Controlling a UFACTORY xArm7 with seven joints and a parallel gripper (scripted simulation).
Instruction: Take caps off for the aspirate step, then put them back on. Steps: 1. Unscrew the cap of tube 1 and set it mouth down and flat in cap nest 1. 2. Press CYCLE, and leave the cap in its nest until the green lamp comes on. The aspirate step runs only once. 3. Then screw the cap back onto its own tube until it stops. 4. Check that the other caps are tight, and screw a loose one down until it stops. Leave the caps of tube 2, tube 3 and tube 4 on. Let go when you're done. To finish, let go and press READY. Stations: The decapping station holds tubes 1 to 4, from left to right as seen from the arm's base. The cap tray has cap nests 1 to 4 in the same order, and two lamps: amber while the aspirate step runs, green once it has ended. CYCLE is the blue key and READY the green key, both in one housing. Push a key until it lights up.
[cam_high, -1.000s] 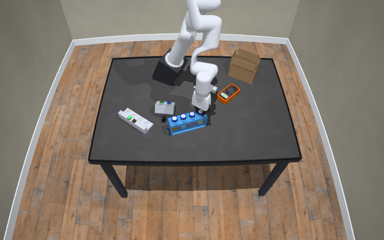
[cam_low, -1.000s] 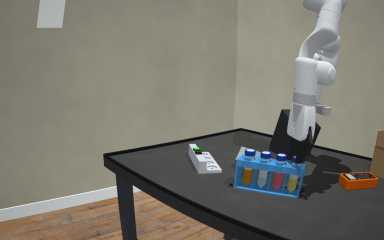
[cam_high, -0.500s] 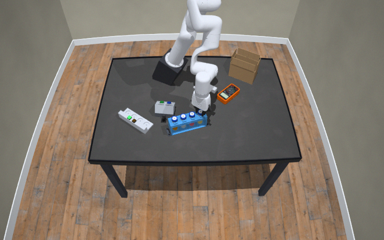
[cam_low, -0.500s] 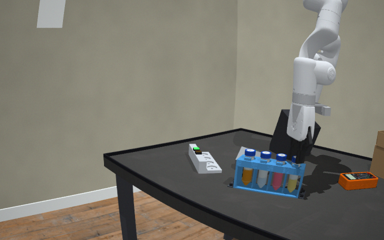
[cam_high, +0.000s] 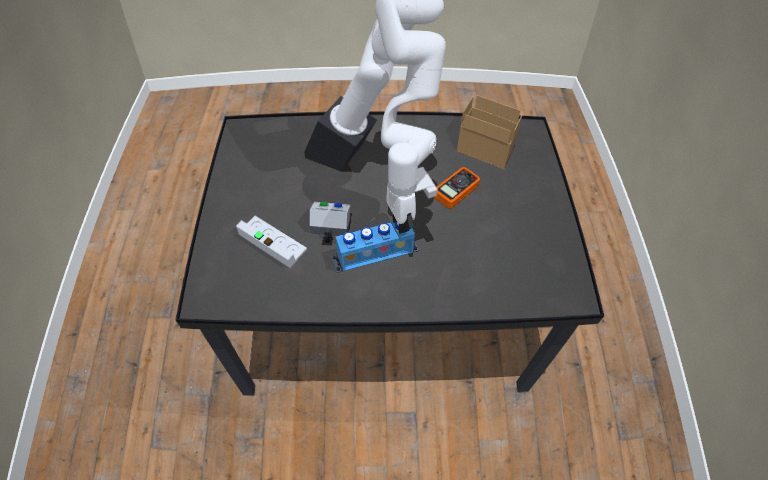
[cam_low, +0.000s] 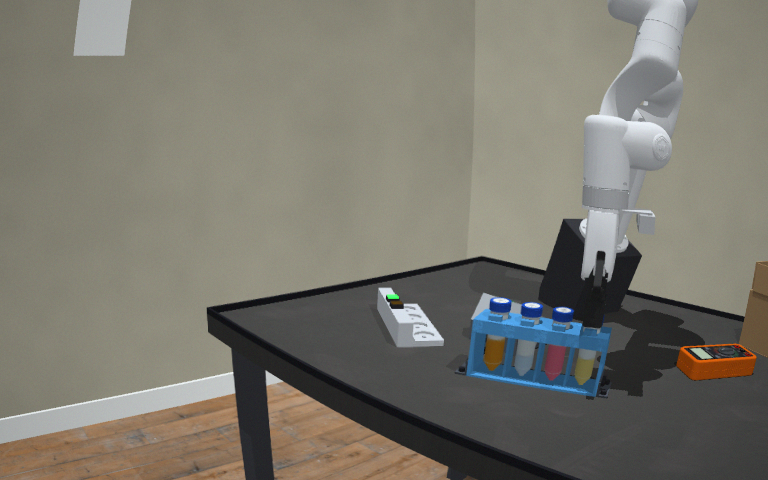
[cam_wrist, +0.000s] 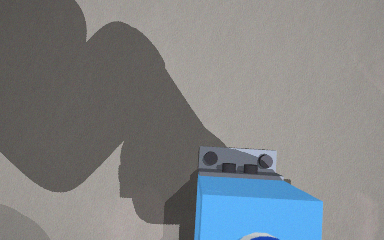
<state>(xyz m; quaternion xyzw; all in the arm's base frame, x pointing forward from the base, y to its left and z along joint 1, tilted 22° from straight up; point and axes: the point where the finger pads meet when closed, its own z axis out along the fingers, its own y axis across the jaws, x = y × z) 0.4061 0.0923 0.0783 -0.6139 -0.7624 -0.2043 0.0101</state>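
The claw stood upright, clenched on the yellow tube's cap directly beneath it, at the blue rack's end.

The white seven-joint arm bends down from its base at twelve o'clock, wrist vertical. Its gripper points straight down, dark fingers closed on the cap of the end tube, which they hide.

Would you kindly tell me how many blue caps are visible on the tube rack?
3, atop the orange, pale and pink tubes in the rack. A fourth, on the yellow tube, is probably hidden inside the closed tool.
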